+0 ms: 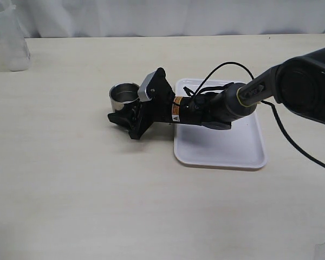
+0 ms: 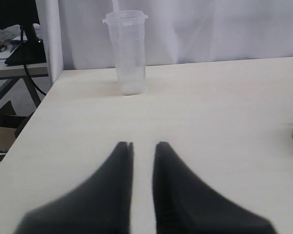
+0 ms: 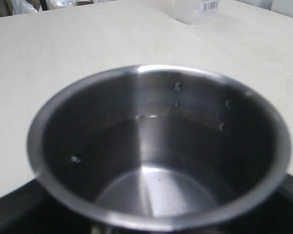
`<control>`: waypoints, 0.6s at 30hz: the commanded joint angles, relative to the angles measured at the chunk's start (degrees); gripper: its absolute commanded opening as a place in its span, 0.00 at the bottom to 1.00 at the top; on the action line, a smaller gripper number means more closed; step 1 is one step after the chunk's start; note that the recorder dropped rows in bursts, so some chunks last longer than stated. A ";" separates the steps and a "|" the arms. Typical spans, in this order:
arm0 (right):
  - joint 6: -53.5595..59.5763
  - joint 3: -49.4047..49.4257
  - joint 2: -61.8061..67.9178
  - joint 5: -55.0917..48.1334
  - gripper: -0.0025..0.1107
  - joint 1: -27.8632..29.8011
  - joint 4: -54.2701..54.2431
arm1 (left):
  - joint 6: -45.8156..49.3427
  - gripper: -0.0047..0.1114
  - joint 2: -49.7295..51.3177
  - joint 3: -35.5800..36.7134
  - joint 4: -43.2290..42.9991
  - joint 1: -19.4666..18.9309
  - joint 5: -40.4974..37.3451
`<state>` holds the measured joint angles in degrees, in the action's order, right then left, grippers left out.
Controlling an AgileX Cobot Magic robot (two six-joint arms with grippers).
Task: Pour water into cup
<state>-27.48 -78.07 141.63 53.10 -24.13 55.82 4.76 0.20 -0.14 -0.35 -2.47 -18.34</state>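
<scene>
**Cup upright beside tray, water inside**

Standing on the tabletop just left of a white tray, towards the far side. Brushed steel, dark inside, holding clear water part-way up, with a few droplets on the inner wall.

Reaching in from the right across the tray: the right end effector, its black fingers on the near side of the cup and very close to it. Cannot tell whether gripping or merely alongside; in the right wrist view, only dark shapes at either side below the rim.

Seen in the left wrist view: the left end effector over bare tabletop, fingers a narrow gap apart with nothing between them.

At the far left, close to the tabletop's far edge: a translucent plastic beaker, upright, well apart from the cup.
</scene>
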 commanded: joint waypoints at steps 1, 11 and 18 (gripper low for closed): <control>-0.32 0.16 0.48 -2.12 0.06 -0.01 0.34 | -0.26 0.04 -0.20 0.14 0.35 0.53 0.16; -0.32 0.16 0.48 -2.12 0.06 -0.01 0.34 | -0.26 0.04 -0.20 0.14 0.35 0.53 0.64; -0.32 0.16 0.48 -2.12 0.06 -0.01 0.34 | -0.26 0.04 -0.20 0.14 0.35 0.53 0.64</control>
<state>-27.48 -78.07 141.63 53.10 -24.13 55.82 4.76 0.20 -0.14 0.00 -2.47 -18.34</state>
